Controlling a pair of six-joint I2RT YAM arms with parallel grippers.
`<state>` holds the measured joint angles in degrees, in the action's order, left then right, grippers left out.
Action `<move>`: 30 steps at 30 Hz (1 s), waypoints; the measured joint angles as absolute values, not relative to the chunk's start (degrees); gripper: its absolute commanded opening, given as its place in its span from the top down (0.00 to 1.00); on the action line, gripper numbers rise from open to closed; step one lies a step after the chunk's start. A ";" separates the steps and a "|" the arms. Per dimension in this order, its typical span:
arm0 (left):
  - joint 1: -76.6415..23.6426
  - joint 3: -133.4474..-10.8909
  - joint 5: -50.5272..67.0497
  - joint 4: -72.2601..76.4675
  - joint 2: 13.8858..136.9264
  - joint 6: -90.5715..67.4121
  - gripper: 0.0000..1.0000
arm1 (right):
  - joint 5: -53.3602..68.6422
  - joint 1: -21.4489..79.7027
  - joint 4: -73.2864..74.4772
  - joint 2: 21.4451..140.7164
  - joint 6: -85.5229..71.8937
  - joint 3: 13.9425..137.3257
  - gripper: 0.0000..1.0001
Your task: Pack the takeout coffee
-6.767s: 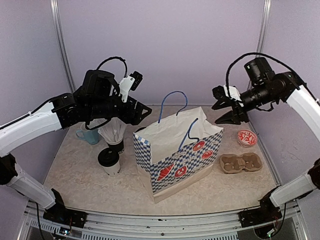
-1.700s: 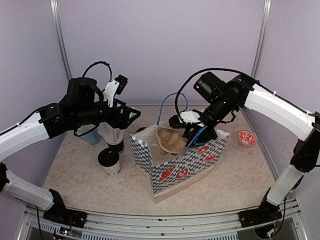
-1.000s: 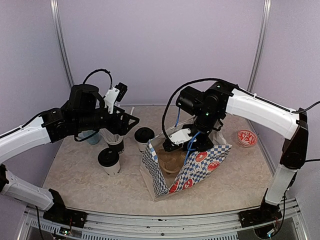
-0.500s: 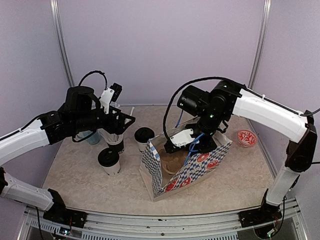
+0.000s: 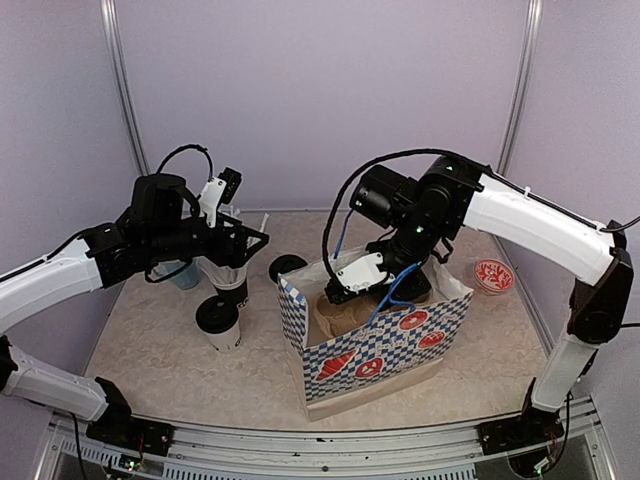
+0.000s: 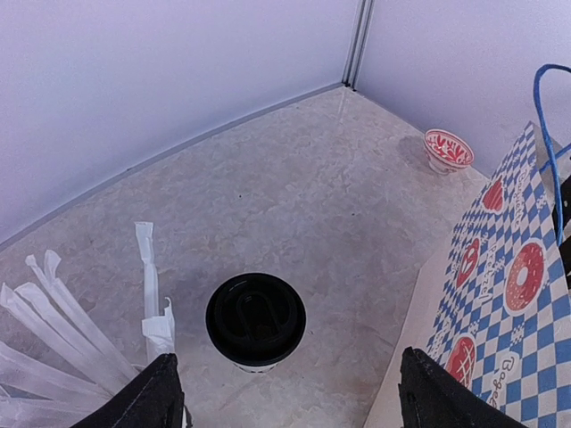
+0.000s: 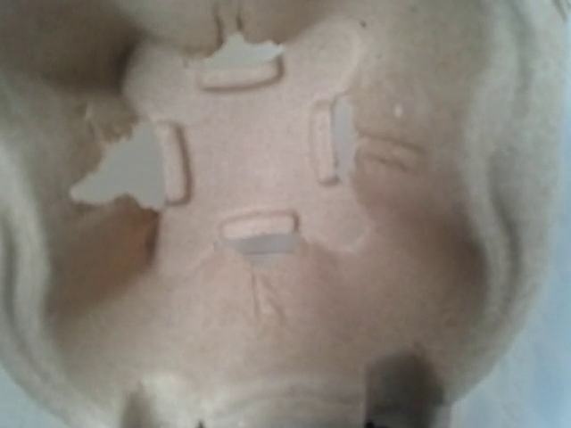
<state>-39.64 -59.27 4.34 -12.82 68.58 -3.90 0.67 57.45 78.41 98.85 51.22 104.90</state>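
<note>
On the marbled table (image 5: pixel 150 360), the front cup (image 5: pixel 218 322) and rear cup (image 5: pixel 288 268) stand left of the checkered bag (image 5: pixel 380 345). The left gripper (image 6: pixel 290 361) hangs spread left of the rear cup. The right gripper (image 5: pixel 340 293), inside the bag, seems clamped on the pulp carrier (image 7: pixel 268 178). The blue handle (image 5: pixel 392 290) could snag that arm and topple the bag.

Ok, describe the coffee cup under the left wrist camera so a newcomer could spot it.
Find the blue-checked paper bag in the middle of the table. Just off its back left corner stands a white paper cup with a black lid. Its twin stands nearer the front, beside the cup of straws; this one stands alone by the bag.
</note>
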 measured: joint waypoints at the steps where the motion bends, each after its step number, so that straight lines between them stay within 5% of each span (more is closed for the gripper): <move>1: -39.55 -59.07 4.45 -12.75 68.58 -3.86 0.18 | 0.38 57.23 78.41 99.53 51.59 104.97 0.75; 23: -38.98 -57.17 7.09 -10.98 68.66 -3.88 0.18 | 1.30 56.18 75.96 102.35 53.80 92.99 0.68; 30: -38.98 -57.08 7.31 -10.90 68.66 -4.01 0.18 | 1.34 56.18 73.54 102.17 53.98 90.11 0.53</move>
